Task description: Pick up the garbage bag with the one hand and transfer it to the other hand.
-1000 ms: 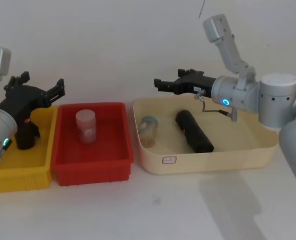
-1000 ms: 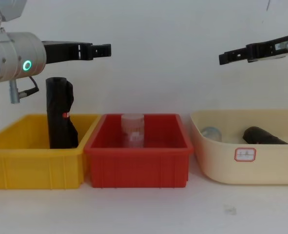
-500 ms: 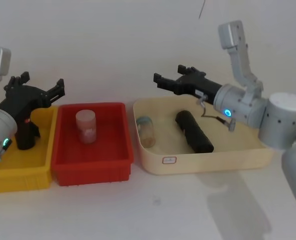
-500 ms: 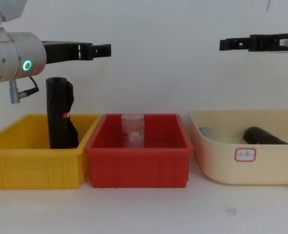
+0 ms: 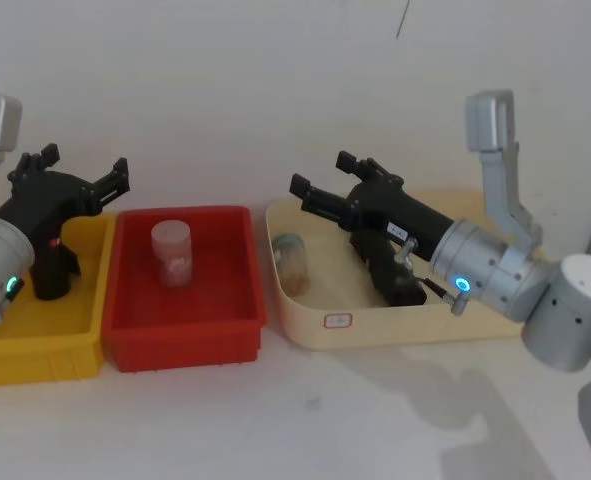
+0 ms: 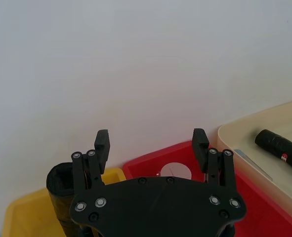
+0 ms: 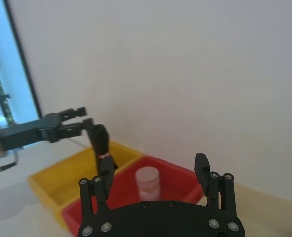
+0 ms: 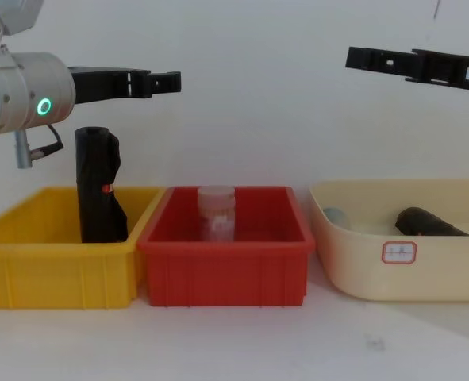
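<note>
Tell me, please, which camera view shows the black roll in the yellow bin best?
The chest view: the roll stands upright in the yellow bin, seen whole from the side with its small red mark. In the head view the left gripper covers part of it. The left wrist view shows its top; the right wrist view shows it far off.

We find no legible text, brand or number anywhere. Small white label with red border on front wall of cream bin, near bin's left end; faint marks inside, we cannot read them. Same label in head view, equally unreadable. Small red mark on upright black roll in yellow bin; too small for us to tell whether it carries lettering. White patch on right gripper's body in chest view: nothing readable.
</note>
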### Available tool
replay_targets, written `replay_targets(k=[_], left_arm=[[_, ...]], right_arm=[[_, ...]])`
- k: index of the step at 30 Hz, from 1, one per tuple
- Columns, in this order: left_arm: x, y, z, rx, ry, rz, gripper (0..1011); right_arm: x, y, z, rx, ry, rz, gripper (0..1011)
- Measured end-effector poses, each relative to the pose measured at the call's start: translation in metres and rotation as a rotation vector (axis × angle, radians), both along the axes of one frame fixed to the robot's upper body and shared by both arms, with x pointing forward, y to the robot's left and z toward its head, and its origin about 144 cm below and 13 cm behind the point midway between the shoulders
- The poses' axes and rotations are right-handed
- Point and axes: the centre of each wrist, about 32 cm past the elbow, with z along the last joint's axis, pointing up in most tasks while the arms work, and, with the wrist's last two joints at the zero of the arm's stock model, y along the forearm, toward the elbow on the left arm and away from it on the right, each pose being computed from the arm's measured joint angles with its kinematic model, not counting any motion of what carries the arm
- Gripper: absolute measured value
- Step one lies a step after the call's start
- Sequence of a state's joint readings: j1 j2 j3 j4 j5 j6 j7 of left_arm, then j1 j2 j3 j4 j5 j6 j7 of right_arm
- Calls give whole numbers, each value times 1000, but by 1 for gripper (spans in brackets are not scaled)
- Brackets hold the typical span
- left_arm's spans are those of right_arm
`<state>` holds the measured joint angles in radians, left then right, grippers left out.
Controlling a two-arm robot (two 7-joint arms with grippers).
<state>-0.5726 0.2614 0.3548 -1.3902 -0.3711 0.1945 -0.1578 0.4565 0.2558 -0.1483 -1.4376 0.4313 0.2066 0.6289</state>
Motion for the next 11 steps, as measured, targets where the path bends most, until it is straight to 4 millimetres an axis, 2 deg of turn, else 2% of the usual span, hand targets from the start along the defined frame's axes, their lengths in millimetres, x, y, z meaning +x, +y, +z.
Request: replay_targets(k=[11], left_arm=[[0, 0, 0, 0, 0, 0, 1001]], right_arm=[[-21, 3, -11, 40, -40, 57, 1001]])
